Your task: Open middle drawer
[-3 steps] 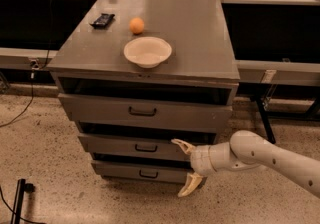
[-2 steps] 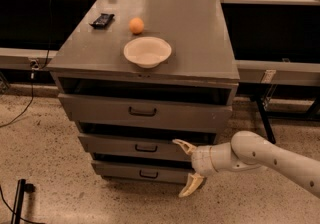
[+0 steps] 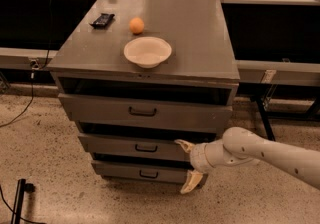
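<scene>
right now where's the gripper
In the camera view the open gripper is low, right of centre, at the right end of the middle drawer, its handle off to the left.

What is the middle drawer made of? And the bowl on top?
The middle drawer looks like grey painted metal: a flat, matte front with a small dark bar handle. The bowl looks like white plastic or ceramic, smooth and plain; I cannot tell which. The gripper, open just right of the handle, has cream fingers, perhaps plastic.
</scene>
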